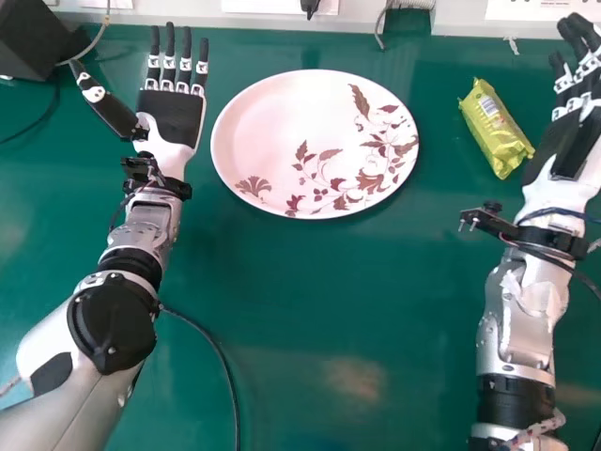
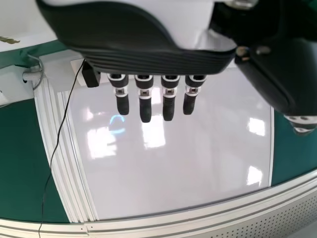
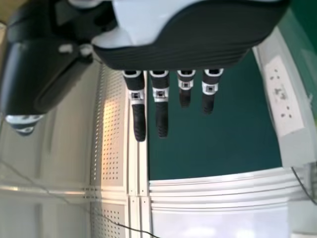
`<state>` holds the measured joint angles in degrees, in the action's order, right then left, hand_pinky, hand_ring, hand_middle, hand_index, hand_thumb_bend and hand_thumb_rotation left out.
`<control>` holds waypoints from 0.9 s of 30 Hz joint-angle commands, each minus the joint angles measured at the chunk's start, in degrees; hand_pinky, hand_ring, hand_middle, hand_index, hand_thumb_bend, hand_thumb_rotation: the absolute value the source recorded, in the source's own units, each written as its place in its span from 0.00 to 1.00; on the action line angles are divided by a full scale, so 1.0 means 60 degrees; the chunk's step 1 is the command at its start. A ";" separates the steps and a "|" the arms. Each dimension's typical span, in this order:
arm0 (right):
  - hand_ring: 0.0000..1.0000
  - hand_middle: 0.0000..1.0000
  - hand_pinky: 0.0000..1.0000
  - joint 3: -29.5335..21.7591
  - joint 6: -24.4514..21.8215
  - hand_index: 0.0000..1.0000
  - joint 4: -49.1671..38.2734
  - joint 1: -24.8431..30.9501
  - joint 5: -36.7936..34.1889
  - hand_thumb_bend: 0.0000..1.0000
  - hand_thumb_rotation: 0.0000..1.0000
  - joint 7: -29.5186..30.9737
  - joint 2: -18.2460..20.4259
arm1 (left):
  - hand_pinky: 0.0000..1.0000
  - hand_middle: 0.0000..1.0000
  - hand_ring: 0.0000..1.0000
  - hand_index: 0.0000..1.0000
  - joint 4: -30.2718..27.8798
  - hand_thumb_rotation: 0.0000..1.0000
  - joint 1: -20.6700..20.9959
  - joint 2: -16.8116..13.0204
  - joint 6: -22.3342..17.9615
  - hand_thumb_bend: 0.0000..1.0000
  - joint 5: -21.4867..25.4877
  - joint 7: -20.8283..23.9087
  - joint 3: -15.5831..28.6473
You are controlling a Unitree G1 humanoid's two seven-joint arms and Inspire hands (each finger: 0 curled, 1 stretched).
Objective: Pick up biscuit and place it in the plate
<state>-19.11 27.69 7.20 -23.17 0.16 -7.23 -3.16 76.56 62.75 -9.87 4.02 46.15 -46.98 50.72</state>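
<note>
Head view: the biscuit point(image 1: 498, 132) lies to the right of the plate point(image 1: 282, 122), apart from it on the counter point(image 1: 300, 282). Its long axis runs slantwise, the far end leaning toward the plate's side and the near end angling away to the right. The right robot hand point(image 1: 563, 150) is on the far side of the biscuit from the plate, just to its right, and is clearly the nearer of the two; the left robot hand point(image 1: 171, 117) is across on the plate's left. So the coming move is the right arm's: a short shift toward the plate to reach the biscuit, with the hand turned to match that slant, then on the same way to the plate. Closing from the right without lining up could push the pack round rather than grip it. The right forearm points away from the robot, to the right of the plate, fingers directed forward.

Left wrist view: the left robot hand is open and empty, fingers straight, thumb spread to the side.

Right wrist view: the right robot hand is open too, fingers extended and thumb held well apart from them, with nothing gripped.
</note>
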 commanded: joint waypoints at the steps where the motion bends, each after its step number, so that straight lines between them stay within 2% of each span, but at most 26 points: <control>1: 0.78 0.79 0.92 0.0108 -0.0215 0.72 -0.0302 0.0239 0.0472 1.00 0.40 -0.0278 -0.0237 | 0.95 0.96 0.93 1.00 -0.0012 0.73 -0.0074 0.0004 -0.0023 1.00 0.0037 -0.0027 0.0091; 8: 0.79 0.80 0.94 0.0390 -0.1142 0.72 -0.0888 0.0398 0.1631 1.00 0.40 -0.0832 -0.0712 | 0.92 0.96 0.93 1.00 0.0000 0.71 -0.0074 -0.0003 -0.0056 1.00 0.0013 -0.0035 0.0078; 14: 0.77 0.79 0.90 0.0690 -0.1966 0.72 -0.1380 0.0462 0.2611 1.00 0.40 -0.1161 -0.1150 | 0.87 0.96 0.91 0.98 -0.0002 0.71 -0.0060 -0.0010 -0.0077 0.99 0.0008 0.0095 0.0079; 19: 0.77 0.79 0.90 0.0860 -0.2672 0.72 -0.1871 0.0526 0.3060 1.00 0.41 -0.1068 -0.1458 | 0.89 0.96 0.93 0.98 -0.0001 0.69 -0.0074 -0.0010 -0.0071 0.96 -0.0010 0.0006 0.0060; 23: 0.78 0.79 0.91 0.1018 -0.3418 0.73 -0.2364 0.0594 0.3435 1.00 0.41 -0.0869 -0.1720 | 0.85 0.95 0.92 0.98 -0.0001 0.67 -0.0080 -0.0029 0.0019 0.95 0.0026 -0.0026 0.0085; 27: 0.78 0.79 0.92 0.1190 -0.4300 0.73 -0.2891 0.0639 0.3969 1.00 0.41 -0.0603 -0.2003 | 0.79 0.95 0.89 0.98 -0.0010 0.70 -0.0086 -0.0017 -0.0057 0.95 -0.0012 -0.0041 0.0056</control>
<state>-12.54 3.57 -8.40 -20.31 22.82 -11.48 -14.20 76.58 62.74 -9.86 3.89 46.14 -46.85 50.74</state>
